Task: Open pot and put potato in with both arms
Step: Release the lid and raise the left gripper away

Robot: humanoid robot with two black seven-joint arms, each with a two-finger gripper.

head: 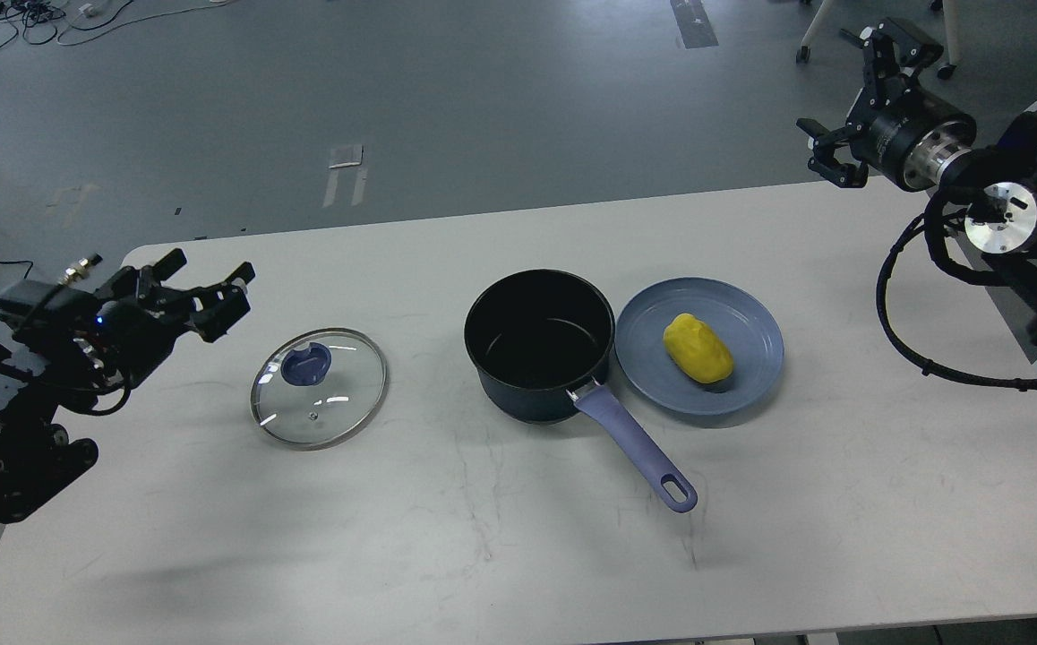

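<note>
Left gripper (pixel 207 296): fingers spread wide, holding nothing, raised above the table's left edge. Just to its right and a little nearer the camera, the glass lid (pixel 319 387) lies flat on the table (pixel 501 555), apart from the fingers, purple knob up.

Further right of the left gripper, at mid-table: the pot (pixel 540 345) stands open, dark interior apparently empty, purple handle (pixel 635 443) pointing toward the near edge. The blue plate (pixel 699 345) sits right beside the pot, rims touching or nearly so; cannot tell which. The potato (pixel 698 348), yellow, lies on the plate.

Right gripper (pixel 857 107): fingers wide apart, empty, high beyond the table's far right corner. The potato is well apart from it, down, to its left and nearer the camera.

Step in hand, judged: lid removal looks complete; the potato transfer is not yet begun. Task roughly half done.

Next move calls for: the right arm to descend toward the plate, line its open fingers across the potato's narrower width, close, lift clear of the plate rim, carry a short way left over the pot mouth, release. The potato is rounded and may roll on the plate if nudged.

Surface: pale grey tabletop with rounded corners, scuffed with faint dark marks near the middle. Room: grey floor beyond, taped markings, loose cables at far left, chair castors at far right.
</note>
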